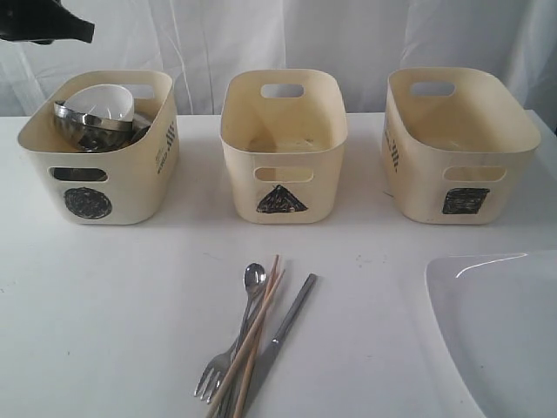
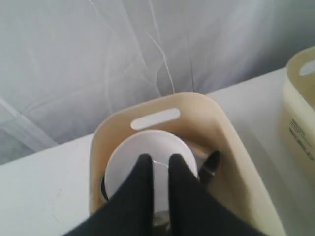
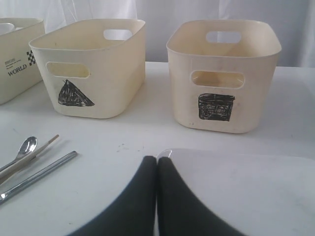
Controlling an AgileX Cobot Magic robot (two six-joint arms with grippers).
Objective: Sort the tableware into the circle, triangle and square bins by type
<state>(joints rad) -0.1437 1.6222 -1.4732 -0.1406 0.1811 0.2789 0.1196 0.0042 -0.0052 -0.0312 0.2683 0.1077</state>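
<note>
The small white bowl (image 1: 103, 103) lies on the steel bowl (image 1: 87, 132) inside the circle bin (image 1: 165, 148). My left gripper (image 2: 160, 160) hovers above the white bowl (image 2: 142, 147), its fingers a little apart and holding nothing. No mugs can be made out. On the table in front lie the spoon (image 1: 254, 277), fork (image 1: 209, 379), chopsticks (image 1: 261, 322) and knife (image 1: 291, 318). The large white plate (image 1: 505, 331) rests at the front right. My right gripper (image 3: 157, 160) is shut and empty, raised well above the table.
The triangle bin (image 1: 244, 165) stands in the middle and the square bin (image 1: 418, 174) on the right; I see nothing inside either. The left arm (image 1: 43, 22) shows dark at the top left corner. White cloth hangs behind the table.
</note>
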